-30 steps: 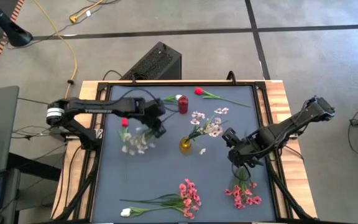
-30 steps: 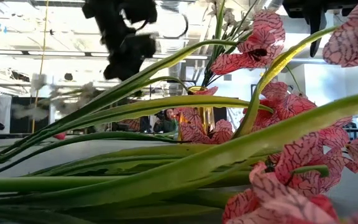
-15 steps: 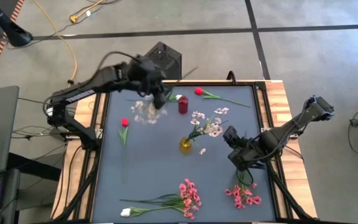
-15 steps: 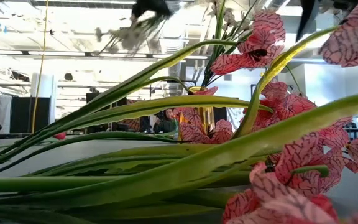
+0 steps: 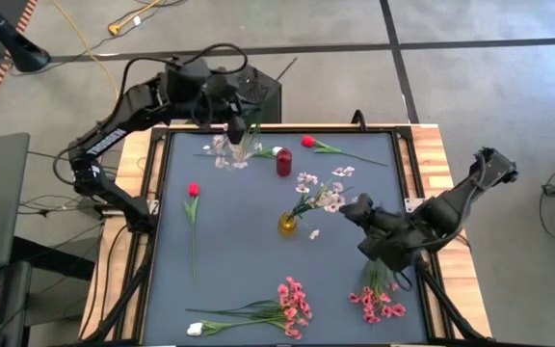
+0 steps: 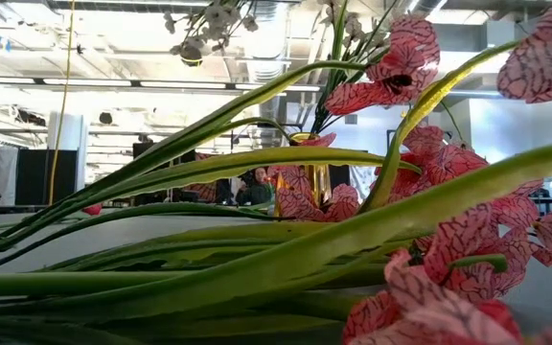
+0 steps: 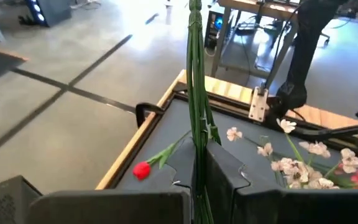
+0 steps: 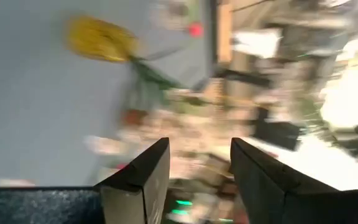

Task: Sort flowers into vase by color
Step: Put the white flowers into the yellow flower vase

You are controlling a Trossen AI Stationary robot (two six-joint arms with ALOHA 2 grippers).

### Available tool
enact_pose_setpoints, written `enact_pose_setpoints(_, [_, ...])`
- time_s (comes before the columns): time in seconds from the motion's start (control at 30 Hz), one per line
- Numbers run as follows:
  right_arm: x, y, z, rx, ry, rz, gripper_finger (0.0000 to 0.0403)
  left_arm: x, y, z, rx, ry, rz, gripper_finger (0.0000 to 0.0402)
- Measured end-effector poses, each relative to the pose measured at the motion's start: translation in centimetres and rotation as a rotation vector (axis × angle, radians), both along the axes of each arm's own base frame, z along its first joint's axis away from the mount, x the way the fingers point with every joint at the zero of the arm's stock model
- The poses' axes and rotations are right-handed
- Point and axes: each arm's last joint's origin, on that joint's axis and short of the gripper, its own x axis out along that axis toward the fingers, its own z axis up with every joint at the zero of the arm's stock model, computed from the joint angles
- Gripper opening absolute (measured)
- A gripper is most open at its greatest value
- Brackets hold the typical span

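No legible writing. Left gripper (image 7: pixel 199 180) fingers clamp a pale blossom spray (image 5: pixel 231 151) by its stem, far left. Right gripper (image 8: pixel 199 168) fingers parted, empty, above the worktop (image 5: pixel 239 260).

Overhead light: even, soft light is falling on the dark grey-blue table (image 5: pixel 249 251); the objects are casting only faint shadows.
Floor: the pale grey concrete floor (image 5: pixel 470 96) is reading bright, with no harsh glare.
Low view backlight: the bright white ceiling (image 6: pixel 113 57) is blowing out and glowing behind everything.
Low view focus: the long green leaves (image 6: pixel 209 259) and veined pink petals (image 6: pixel 468 249) crowding the lens are looking soft and oversized.
Left wrist view: daylight is glaring off the shiny floor (image 7: pixel 135 37); the thin green stems (image 7: pixel 196 93) are staying fairly sharp.
Right wrist view: heavy motion blur is smearing the yellow vase (image 8: pixel 98 38) and the whole background.
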Motion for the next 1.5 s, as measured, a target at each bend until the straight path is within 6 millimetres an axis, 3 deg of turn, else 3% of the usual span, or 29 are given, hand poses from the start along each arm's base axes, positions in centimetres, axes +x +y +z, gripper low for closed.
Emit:
enact_pose_setpoints(0.13, [1.8,-1.6,2.3,-0.178,-0.026,0.022,0.019,0.6,0.9,-0.6,-0.144,-0.03,-0.013,0.0006])
enact_pose_setpoints(0.3, [4.5,-5.7,4.0,-0.411,0.014,-0.035,0.0186,2.1,1.9,-2.0,-0.354,-0.037,-0.088,0.0006])
enact_pose_setpoints(0.43, [6.0,-8.8,5.8,-0.537,-0.02,-0.037,0.0179,2.6,2.0,-2.4,-0.398,-0.034,-0.085,0.0006])
enact_pose_setpoints(0.6, [7.0,-11.5,7.6,-0.576,-0.185,0.122,0.0172,2.6,2.1,-2.5,-0.414,-0.039,-0.076,0.0006])
enact_pose_setpoints(0.73, [7.8,-14.0,7.3,-0.571,-0.212,0.217,0.0172,2.7,2.0,-2.5,-0.438,-0.044,-0.088,0.0006])
enact_pose_setpoints(0.97, [11.0,-18.0,6.0,-0.625,-0.236,0.103,0.0173,2.7,2.0,-2.5,-0.449,-0.048,-0.088,0.0006])
enact_pose_setpoints(1.2, [13.3,-19.1,4.7,-0.662,-0.263,0.076,0.0173,2.7,2.0,-2.5,-0.456,-0.048,-0.086,0.0006])
enact_pose_setpoints(1.37, [13.3,-19.9,4.5,-0.666,-0.245,0.062,0.0166,2.7,2.0,-2.6,-0.461,-0.044,-0.093,0.0006])
enact_pose_setpoints(1.5, [13.2,-20.2,4.6,-0.663,-0.253,0.048,0.0134,2.7,1.9,-2.6,-0.476,-0.039,-0.115,0.0006])
